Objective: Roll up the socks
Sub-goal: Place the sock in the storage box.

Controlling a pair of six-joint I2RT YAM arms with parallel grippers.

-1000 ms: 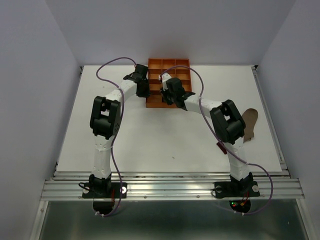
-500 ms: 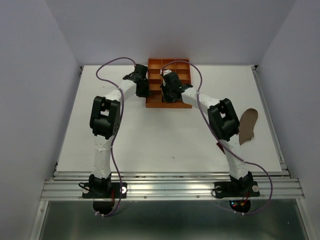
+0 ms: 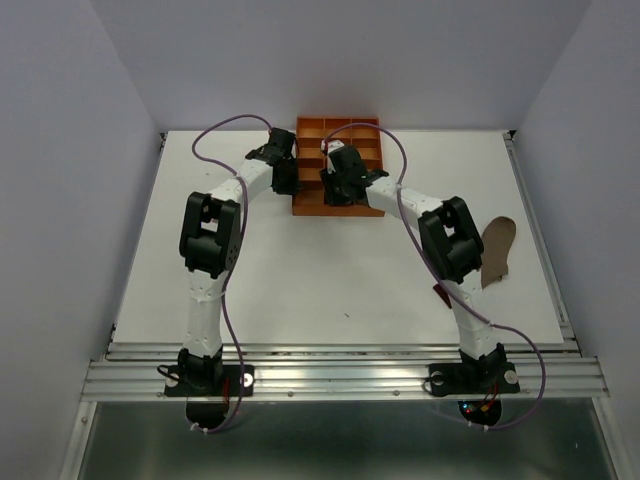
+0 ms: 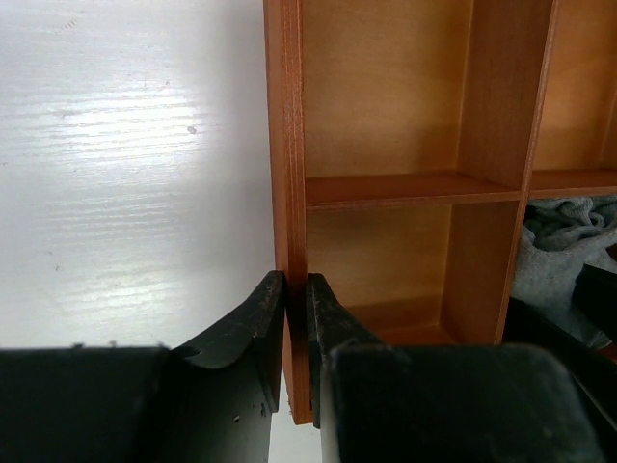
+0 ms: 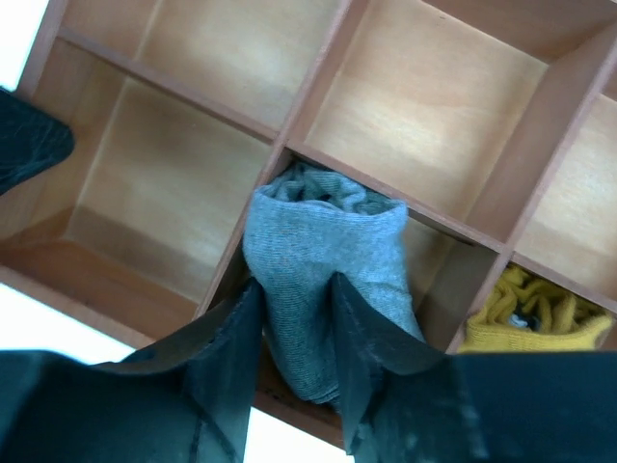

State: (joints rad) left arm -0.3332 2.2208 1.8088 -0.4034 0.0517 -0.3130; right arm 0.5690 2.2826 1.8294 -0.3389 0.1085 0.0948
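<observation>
The orange tray's [image 3: 345,128] left wall sits clamped in your nearly closed left gripper [image 4: 295,285]. Your right gripper [image 5: 297,289], partly open, straddles the grey sock [image 5: 323,231] in a compartment; you cannot tell whether it grips. The yellow sock [image 5: 525,318] occupies the adjacent compartment. The brown sock [image 3: 497,250] lies well right of the tray.

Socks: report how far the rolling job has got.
Done: yellow sock sits bundled in a tray compartment. In hand: grey sock between the right gripper's fingers, at the neighbouring compartment; left gripper clamps the tray wall. Left: brown sock flat on the table.
</observation>
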